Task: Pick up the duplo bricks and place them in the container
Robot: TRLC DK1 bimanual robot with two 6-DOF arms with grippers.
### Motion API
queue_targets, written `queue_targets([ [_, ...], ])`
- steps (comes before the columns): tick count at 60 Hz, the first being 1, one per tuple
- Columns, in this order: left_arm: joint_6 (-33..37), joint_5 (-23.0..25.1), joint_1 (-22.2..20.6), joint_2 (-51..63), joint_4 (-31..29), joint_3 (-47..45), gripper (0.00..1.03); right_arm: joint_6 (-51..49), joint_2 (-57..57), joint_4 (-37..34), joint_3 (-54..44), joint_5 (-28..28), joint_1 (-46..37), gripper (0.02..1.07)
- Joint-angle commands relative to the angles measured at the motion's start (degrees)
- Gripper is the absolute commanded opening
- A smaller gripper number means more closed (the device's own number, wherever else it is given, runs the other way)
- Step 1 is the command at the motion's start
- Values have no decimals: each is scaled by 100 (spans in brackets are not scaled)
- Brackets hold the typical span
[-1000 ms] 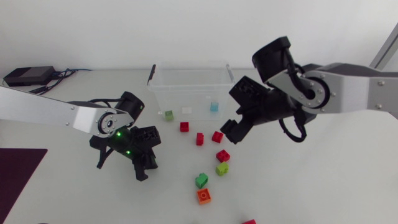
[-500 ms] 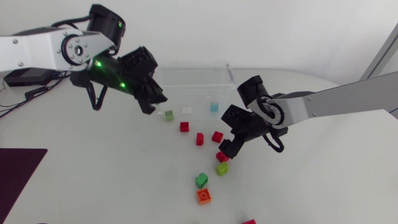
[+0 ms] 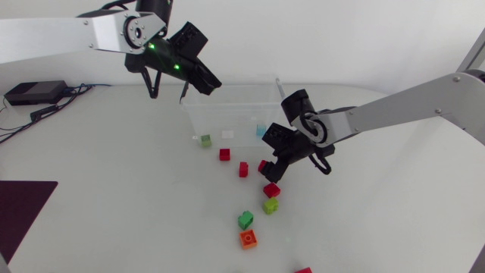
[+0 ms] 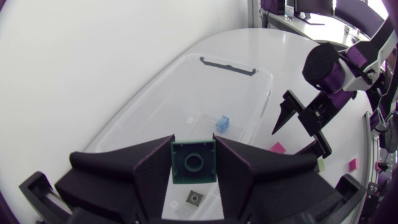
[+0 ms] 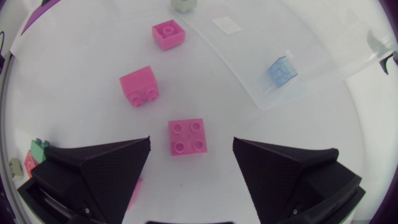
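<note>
Alignment over the container is what the left arm's release turns on. The left gripper is clamped on a green brick, whose hollow underside faces the wrist camera. Past the brick, that view looks at a slant into the clear tub, so the drop point seems to lie inside its walls, towards its left end. The left arm comes in high from the side, wrist tipped down at the tub. The right arm is the nearer one to the loose bricks. The right gripper is spread wide and low over the table just in front of the container. A red 2x2 brick lies studs-up between its 2 fingers, touching neither. Being square, it has no long axis, and its sides sit roughly in line with the finger faces, so a straight descent and squeeze should suit.
</note>
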Motion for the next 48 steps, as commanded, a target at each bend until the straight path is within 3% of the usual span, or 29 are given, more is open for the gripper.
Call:
queue_targets([
  [1,-230,45,64,403,40,421,30,-174,179,24,126,-50,-57,93],
  [5,-309,54,73,614,58,649,30,-235,222,15,117,-50,-83,92],
  [9,-335,45,64,711,58,764,36,-271,266,15,117,-59,-110,82],
  [14,-362,45,29,781,58,843,69,-306,345,15,108,-77,-127,67],
  [15,-362,45,29,781,58,843,72,-306,354,15,108,-77,-127,65],
  [16,-362,45,12,781,58,852,84,-323,363,15,90,-121,-127,59],
  [19,-371,45,12,781,49,843,93,-341,372,15,64,-156,-127,47],
  [24,-371,45,3,693,49,746,97,-350,381,59,20,-200,-136,32],
  [38,-344,36,-23,-274,-153,-63,97,-367,-103,94,-270,-226,-233,30],
  [48,192,142,-147,-1223,-382,-1223,97,-332,-964,-38,-507,-279,-312,30],
])
